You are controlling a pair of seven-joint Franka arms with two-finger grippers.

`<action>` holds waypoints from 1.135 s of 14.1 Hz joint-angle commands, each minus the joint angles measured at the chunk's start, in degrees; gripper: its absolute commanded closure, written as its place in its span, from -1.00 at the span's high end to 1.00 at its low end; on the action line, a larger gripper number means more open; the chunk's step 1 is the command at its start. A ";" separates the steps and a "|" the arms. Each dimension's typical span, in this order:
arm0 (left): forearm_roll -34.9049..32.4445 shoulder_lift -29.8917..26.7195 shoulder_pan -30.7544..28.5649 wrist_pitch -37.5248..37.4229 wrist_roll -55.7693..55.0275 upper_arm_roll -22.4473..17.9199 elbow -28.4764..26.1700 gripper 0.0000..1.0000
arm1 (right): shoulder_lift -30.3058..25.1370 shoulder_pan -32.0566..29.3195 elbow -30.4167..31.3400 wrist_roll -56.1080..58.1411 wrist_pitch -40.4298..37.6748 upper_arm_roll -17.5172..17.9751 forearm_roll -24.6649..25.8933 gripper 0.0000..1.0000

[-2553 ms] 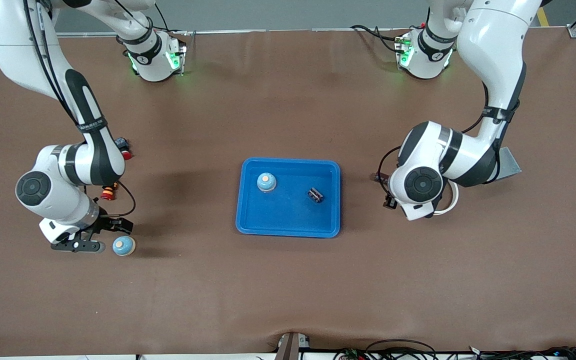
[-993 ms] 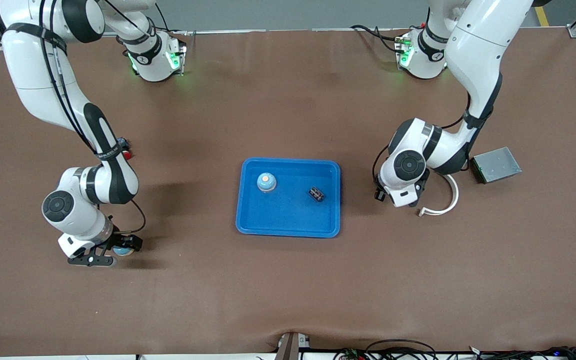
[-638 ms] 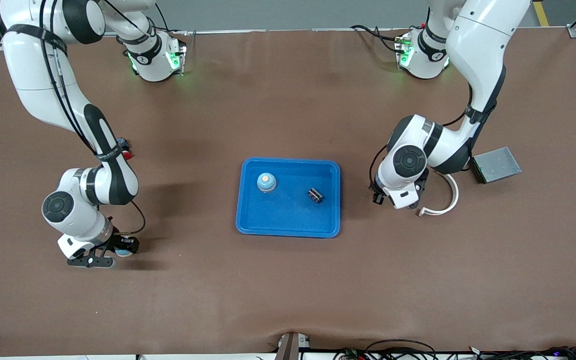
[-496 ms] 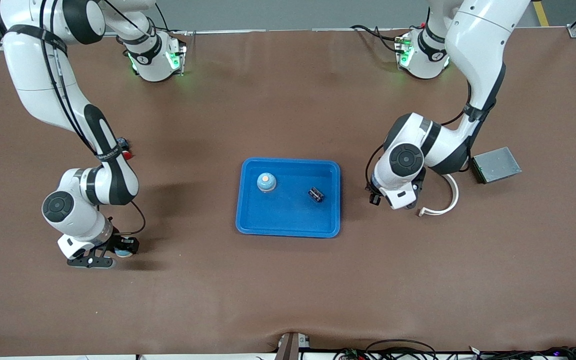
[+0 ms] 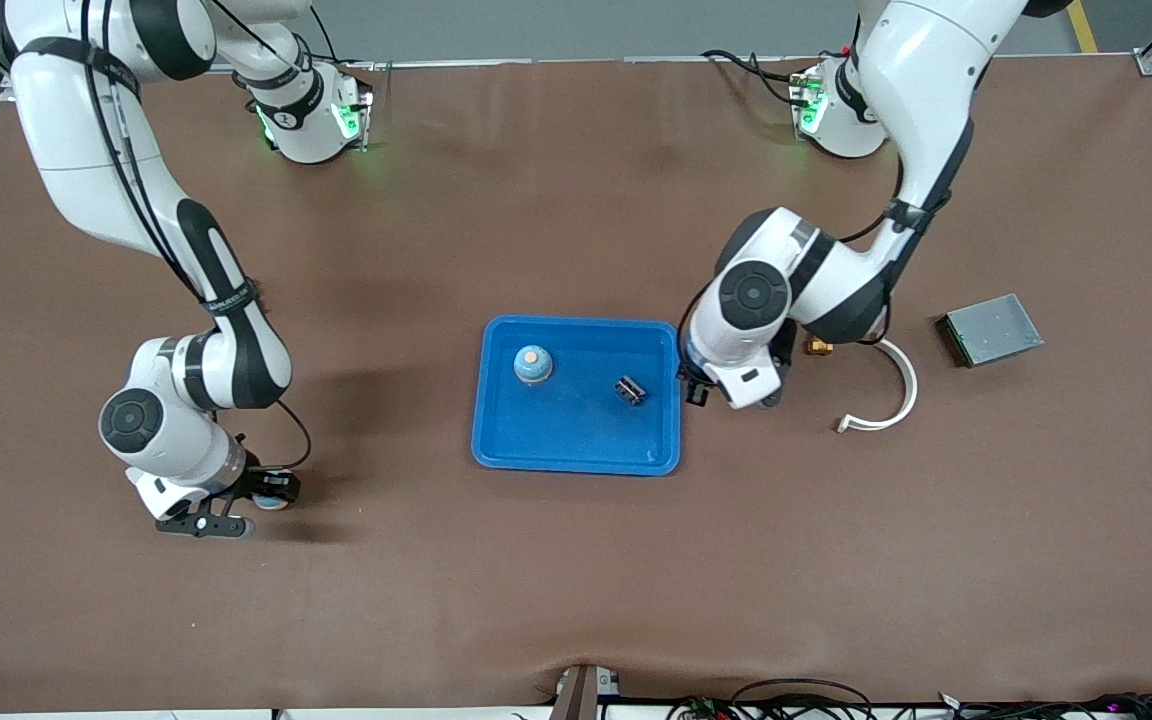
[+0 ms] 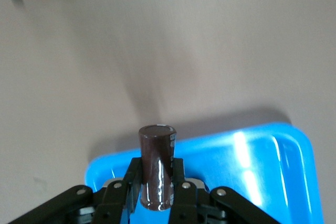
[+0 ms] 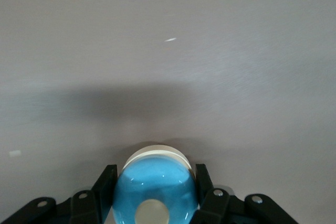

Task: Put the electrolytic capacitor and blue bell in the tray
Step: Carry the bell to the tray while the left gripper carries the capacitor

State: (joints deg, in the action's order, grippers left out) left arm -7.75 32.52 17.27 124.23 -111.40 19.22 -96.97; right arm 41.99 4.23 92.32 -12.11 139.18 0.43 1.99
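The electrolytic capacitor (image 6: 156, 166) stands clamped upright between the left gripper (image 6: 156, 192) fingers, over the tray (image 5: 576, 440) rim at the left arm's end. A blue bell (image 7: 155, 188) sits gripped in the right gripper (image 7: 155, 203), low near the table (image 5: 576, 580).

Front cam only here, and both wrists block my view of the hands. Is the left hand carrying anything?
Observer: Yes. The left wrist view shows the left hand shut on the electrolytic capacitor, a dark brown cylinder held upright between the fingers.
Operator: Over the tray yet?
Observer: Only at its edge. The tray has its rim right below the hand.
Operator: And the right hand?
Observer: The right wrist view shows the right hand closed on the blue bell, one finger on each side, over the table.
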 commanded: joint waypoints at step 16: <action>-4.38 10.02 7.17 -0.39 -3.13 -0.59 11.63 -1.00 | -3.06 29.86 -3.02 -56.87 -7.52 -0.17 -0.15 -1.00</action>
State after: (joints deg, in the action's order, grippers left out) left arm -10.61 41.75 23.83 124.26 -114.22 19.08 -86.96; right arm 39.10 32.44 89.42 -65.65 132.22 1.00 1.85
